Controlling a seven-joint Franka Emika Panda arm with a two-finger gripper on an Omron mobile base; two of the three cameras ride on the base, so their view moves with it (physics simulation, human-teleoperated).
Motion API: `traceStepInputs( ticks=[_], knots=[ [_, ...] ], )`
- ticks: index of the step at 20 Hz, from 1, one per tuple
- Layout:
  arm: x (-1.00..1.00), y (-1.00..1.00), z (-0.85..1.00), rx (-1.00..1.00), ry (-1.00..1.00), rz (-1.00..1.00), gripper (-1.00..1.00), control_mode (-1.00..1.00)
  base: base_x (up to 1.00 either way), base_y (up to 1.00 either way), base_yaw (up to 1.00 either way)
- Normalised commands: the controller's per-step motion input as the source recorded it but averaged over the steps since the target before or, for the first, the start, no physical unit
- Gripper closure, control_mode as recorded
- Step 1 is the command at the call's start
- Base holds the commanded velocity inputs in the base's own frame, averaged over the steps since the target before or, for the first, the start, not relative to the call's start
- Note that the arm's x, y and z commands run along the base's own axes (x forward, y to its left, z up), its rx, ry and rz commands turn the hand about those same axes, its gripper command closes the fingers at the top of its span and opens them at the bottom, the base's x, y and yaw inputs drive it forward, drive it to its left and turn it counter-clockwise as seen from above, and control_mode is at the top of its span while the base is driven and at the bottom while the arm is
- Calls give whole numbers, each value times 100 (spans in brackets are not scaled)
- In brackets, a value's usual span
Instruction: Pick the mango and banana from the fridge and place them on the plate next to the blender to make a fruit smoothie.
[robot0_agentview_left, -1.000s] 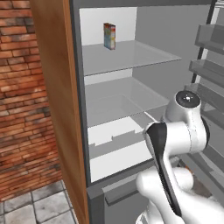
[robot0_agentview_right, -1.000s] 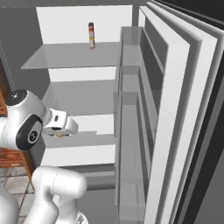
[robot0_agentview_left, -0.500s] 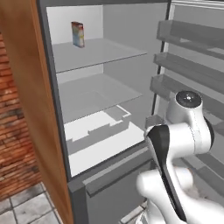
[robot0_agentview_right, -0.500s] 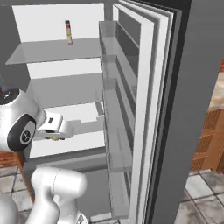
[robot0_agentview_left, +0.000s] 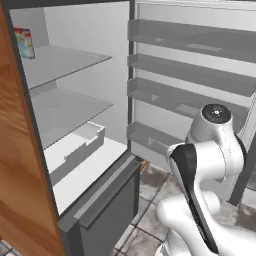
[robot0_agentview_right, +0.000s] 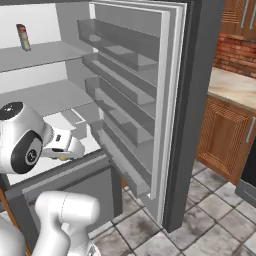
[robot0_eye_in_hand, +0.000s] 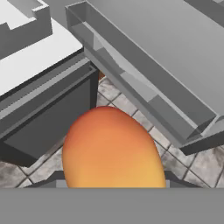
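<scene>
The mango (robot0_eye_in_hand: 111, 148), orange-red and rounded, sits large in the hand view between my gripper's (robot0_eye_in_hand: 113, 180) fingers, and the jaws are shut on it. From the right base view, the gripper (robot0_agentview_right: 65, 154) hangs in front of the fridge's lower edge, with a sliver of the mango (robot0_agentview_right: 62, 158) under the hand. The fridge (robot0_agentview_left: 75, 100) stands open, showing glass shelves and a white drawer (robot0_agentview_left: 75, 145). Its door racks (robot0_agentview_right: 125, 100) face the arm. The banana, the plate and the blender are out of view.
A small carton (robot0_agentview_left: 24, 42) stands on the upper fridge shelf. The open door (robot0_agentview_right: 170, 115) rises close on the arm's right. Beyond it are wooden cabinets and a pale counter (robot0_agentview_right: 232, 87). Grey floor tiles (robot0_agentview_right: 210, 210) lie below.
The whole scene has slid left as the base turned away from the fridge interior toward the door and counter. The mango stays in the gripper.
</scene>
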Motion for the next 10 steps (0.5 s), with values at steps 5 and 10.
traceStepInputs(
  ticks=[5,10],
  knots=[
    [0,0,0,0,0,0,100,100,-77,49,-72],
    [0,0,0,0,0,0,100,100,-74,33,-72]
  ],
)
